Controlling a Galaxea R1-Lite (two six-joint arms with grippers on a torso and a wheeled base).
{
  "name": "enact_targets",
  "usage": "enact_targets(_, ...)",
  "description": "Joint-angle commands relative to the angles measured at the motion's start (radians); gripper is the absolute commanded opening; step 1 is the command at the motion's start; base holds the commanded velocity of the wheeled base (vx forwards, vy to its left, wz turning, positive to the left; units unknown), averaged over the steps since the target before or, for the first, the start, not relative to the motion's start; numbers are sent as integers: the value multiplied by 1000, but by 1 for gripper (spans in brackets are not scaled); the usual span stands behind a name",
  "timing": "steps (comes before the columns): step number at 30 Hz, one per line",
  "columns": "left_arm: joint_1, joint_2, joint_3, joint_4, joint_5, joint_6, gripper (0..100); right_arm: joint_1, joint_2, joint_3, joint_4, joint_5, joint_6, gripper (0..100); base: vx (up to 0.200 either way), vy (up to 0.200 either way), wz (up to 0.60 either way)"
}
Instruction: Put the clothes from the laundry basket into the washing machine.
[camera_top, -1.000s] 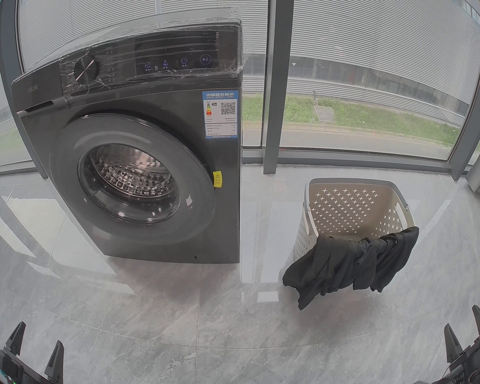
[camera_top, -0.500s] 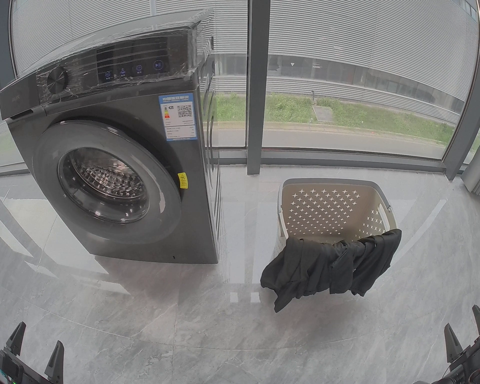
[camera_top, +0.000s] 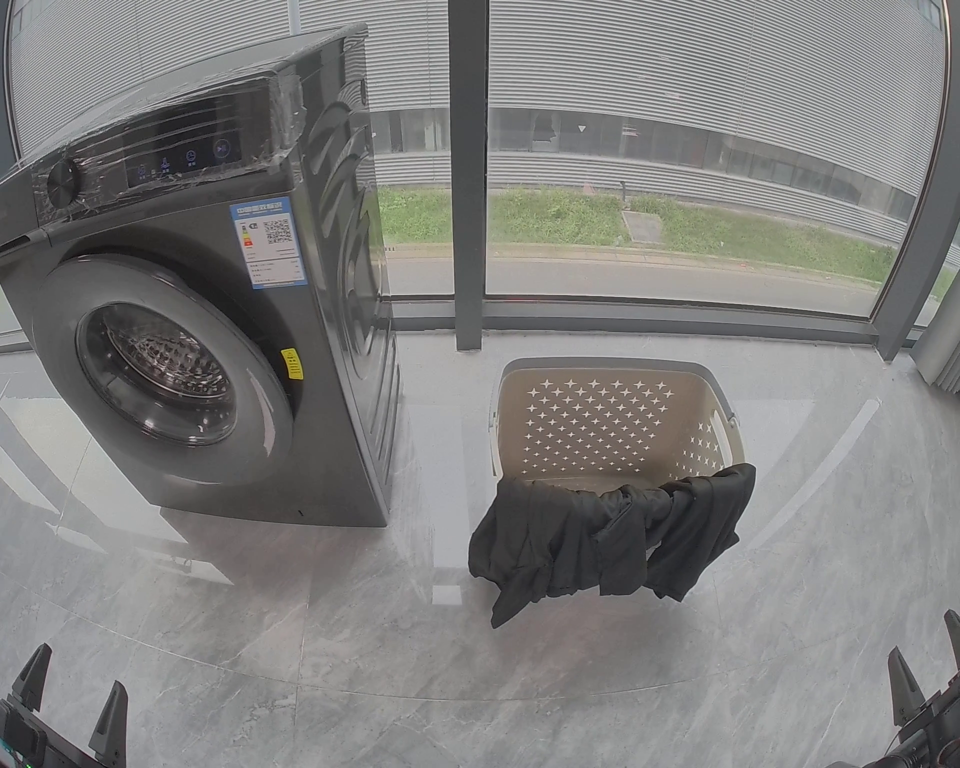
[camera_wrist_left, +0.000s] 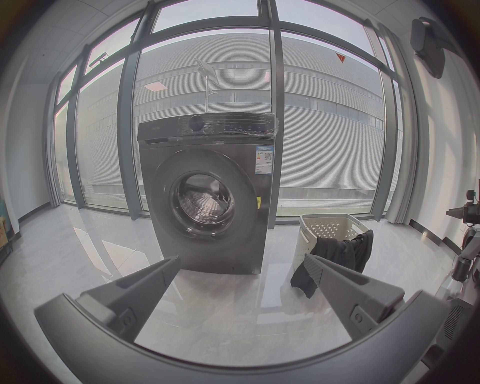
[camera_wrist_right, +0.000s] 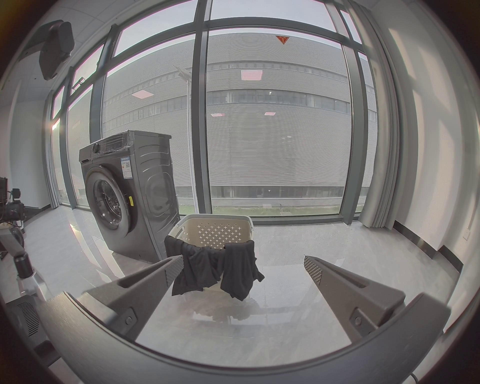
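Observation:
A dark grey washing machine (camera_top: 190, 300) stands at the left on the floor, its round drum opening (camera_top: 160, 375) facing me. A beige laundry basket (camera_top: 610, 420) sits to its right. Dark clothes (camera_top: 600, 540) hang over the basket's near rim and down its front. My left gripper (camera_top: 70, 695) is low at the near left, open and holding nothing. My right gripper (camera_top: 930, 655) is low at the near right, also open and well short of the basket. The washing machine (camera_wrist_left: 210, 195) and basket (camera_wrist_left: 330, 230) appear ahead in the left wrist view, the basket and clothes (camera_wrist_right: 215, 265) ahead in the right wrist view.
Tall glass windows with dark frames (camera_top: 465, 170) run behind the machine and basket. The glossy grey tiled floor (camera_top: 400, 640) lies open between me and both. A curtain (camera_wrist_right: 380, 165) hangs at the far right of the window wall.
The whole head view has shifted: the machine and basket now sit further left in the picture, so the camera has moved right. Both grippers keep their places in view.

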Motion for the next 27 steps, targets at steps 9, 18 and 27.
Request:
enact_targets(9, 0, -18, 15, 0, 1, -2, 100, 0, -16, 18, 0, 0, -1, 100, 0, -133, 0)
enact_targets(18, 0, -18, 15, 0, 1, -2, 100, 0, -16, 18, 0, 0, -1, 100, 0, 0, 0)
enact_targets(27, 0, -18, 15, 0, 1, -2, 100, 0, -16, 18, 0, 0, -1, 100, 133, 0, 0)
